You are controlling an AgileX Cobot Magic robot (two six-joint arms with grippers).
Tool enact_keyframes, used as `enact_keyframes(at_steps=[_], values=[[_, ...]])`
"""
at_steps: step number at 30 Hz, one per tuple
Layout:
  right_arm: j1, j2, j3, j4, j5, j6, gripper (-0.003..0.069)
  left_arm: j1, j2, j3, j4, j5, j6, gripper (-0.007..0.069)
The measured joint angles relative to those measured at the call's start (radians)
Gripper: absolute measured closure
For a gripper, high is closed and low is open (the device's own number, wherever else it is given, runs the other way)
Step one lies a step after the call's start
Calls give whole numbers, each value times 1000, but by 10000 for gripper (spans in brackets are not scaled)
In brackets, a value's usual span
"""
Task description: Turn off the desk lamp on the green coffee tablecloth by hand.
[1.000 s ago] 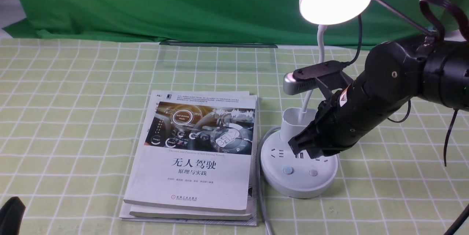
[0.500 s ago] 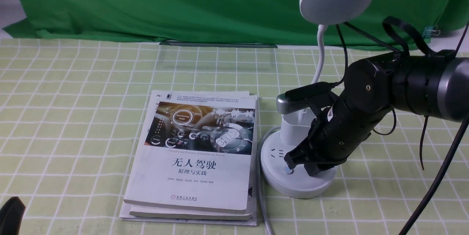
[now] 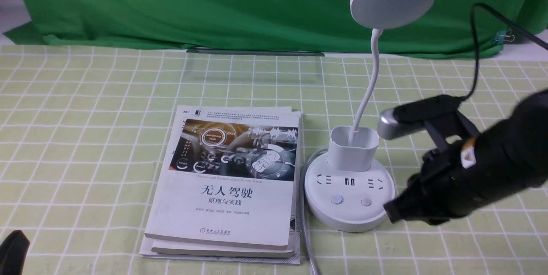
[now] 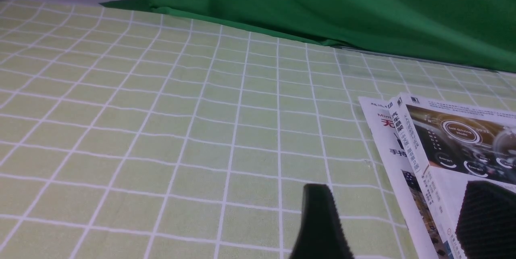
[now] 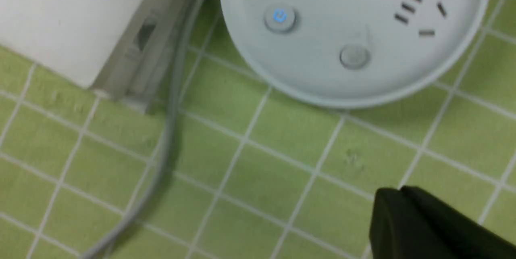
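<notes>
Beside the unlit white desk lamp (image 3: 350, 193), the robot's black right hand (image 5: 397, 190) is hovering on its right, fingers pressed together, holding nothing.

books (image 4: 471, 146) lie on the checked cloth (image 4: 201, 130), a green backdrop (image 4: 322, 5) behind.

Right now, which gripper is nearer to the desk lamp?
Right. The right gripper hangs just off the right side of the lamp's base, clear of its buttons. The left gripper is well to the left, beyond the book stack.
</notes>
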Motion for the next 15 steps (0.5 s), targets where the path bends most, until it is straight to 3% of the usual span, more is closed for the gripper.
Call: enact_keyframes(at_steps=[6,15], values=[[0,-196,123,0,1,0,603,0,0,0,0,0,0,214],[0,-305,132,-1,-89,0,589,0,0,0,0,0,0,214]])
